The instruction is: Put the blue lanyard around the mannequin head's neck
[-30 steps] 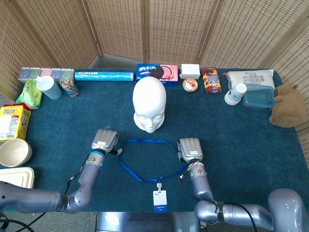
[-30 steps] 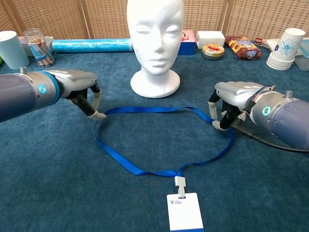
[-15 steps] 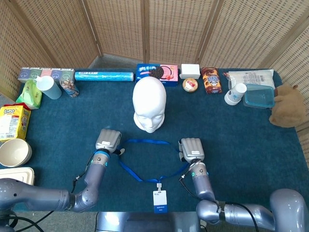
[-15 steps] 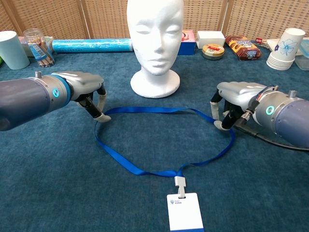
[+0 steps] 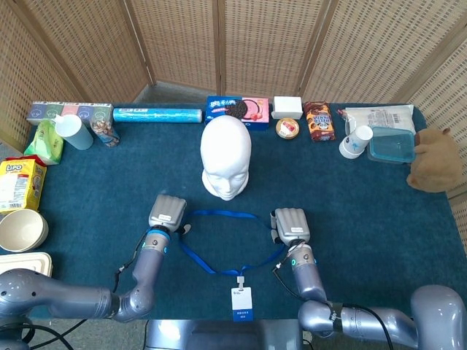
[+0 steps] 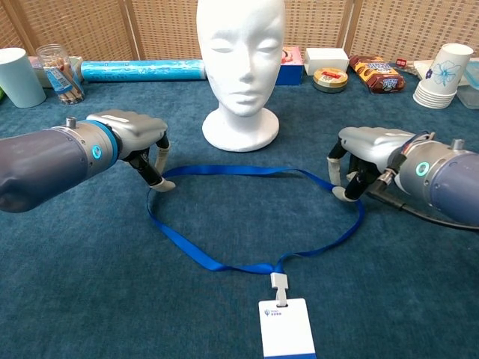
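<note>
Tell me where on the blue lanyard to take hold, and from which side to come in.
Grip the blue lanyard at the two side bends of its loop, coming down from above. The strap lies flat and spread open on the table, with the left hand at one bend and the right hand at the other. Held there, the loop would likely stay wide enough for the mannequin head; the badge trails behind.

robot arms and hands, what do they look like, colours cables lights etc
Both arms are smooth, rounded, matte silver-grey tubes. Each wrist carries a small glowing cyan light, the left one also a blue ring. The left hand and right hand have silver-grey backs, dark inner parts and pale whitish fingertips. A black cable runs beside the right forearm, with thin wires at its wrist.
</note>
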Robot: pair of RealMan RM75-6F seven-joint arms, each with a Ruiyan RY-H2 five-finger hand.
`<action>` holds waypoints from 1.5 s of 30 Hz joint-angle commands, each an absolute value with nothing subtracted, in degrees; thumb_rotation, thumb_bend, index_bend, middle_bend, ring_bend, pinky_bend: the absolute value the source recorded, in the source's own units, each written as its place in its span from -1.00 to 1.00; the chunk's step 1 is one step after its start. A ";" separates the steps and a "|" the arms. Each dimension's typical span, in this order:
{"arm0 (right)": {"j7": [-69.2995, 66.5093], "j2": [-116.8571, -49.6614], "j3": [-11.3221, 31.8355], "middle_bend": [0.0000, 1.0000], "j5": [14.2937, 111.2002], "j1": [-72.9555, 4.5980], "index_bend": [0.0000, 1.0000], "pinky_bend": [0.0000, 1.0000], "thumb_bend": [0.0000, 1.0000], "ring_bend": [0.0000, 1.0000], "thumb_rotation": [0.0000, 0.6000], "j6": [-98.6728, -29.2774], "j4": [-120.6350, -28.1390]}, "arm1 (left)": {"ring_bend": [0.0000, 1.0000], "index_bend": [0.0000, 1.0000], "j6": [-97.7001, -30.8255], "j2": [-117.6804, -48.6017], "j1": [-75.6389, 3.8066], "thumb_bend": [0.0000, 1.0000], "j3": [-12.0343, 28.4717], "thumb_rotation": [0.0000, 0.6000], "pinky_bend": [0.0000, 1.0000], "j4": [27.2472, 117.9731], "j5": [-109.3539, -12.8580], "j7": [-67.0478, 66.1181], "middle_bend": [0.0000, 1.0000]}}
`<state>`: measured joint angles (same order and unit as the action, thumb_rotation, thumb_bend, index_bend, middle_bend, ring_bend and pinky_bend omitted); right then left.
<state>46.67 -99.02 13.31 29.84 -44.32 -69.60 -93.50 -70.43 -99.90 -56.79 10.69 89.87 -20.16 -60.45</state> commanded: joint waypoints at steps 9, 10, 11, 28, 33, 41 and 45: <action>45.86 -98.64 13.10 0.99 29.58 -44.17 0.20 1.00 -0.01 1.00 1.00 -69.28 -93.43 | 1.00 0.08 -70.67 -100.90 -57.14 -0.40 10.84 0.36 1.00 88.94 -18.93 -62.05 1.00; 45.77 -98.59 13.10 0.99 29.56 -44.15 0.20 1.00 -0.01 1.00 1.00 -69.28 -93.46 | 1.00 0.09 -70.73 -100.92 -57.14 -0.39 10.90 0.37 1.00 88.92 -18.76 -62.20 1.00; 45.68 -98.56 13.10 0.99 29.56 -44.14 0.20 1.00 -0.01 1.00 1.00 -69.26 -93.47 | 1.00 0.09 -70.77 -100.93 -57.14 -0.37 10.94 0.37 1.00 88.92 -18.70 -62.27 1.00; 44.94 -98.56 13.20 0.99 29.16 -44.29 0.20 1.00 -0.01 1.00 1.00 -68.99 -93.43 | 1.00 0.15 -70.59 -100.65 -57.16 -0.23 11.58 0.37 1.00 89.28 -17.04 -63.25 1.00; 44.78 -98.58 13.24 0.99 28.94 -44.36 0.20 1.00 0.00 1.00 1.00 -68.83 -93.32 | 1.00 0.19 -70.47 -100.80 -57.19 -0.19 11.58 0.38 1.00 89.01 -16.85 -63.36 1.00; 44.68 -98.62 13.13 0.99 28.69 -44.49 0.21 1.00 0.00 1.00 1.00 -68.59 -93.08 | 1.00 0.24 -69.98 -100.81 -57.32 -0.15 11.75 0.38 1.00 88.70 -16.04 -63.63 1.00; 44.61 -98.67 13.12 0.99 28.62 -44.58 0.21 1.00 0.00 1.00 1.00 -68.44 -92.94 | 1.00 0.26 -69.93 -100.93 -57.40 -0.12 11.69 0.39 1.00 88.50 -15.98 -63.76 1.00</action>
<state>44.60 -98.67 13.12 28.62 -44.58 -68.44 -92.95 -69.93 -100.92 -57.40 11.69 88.49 -15.99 -63.76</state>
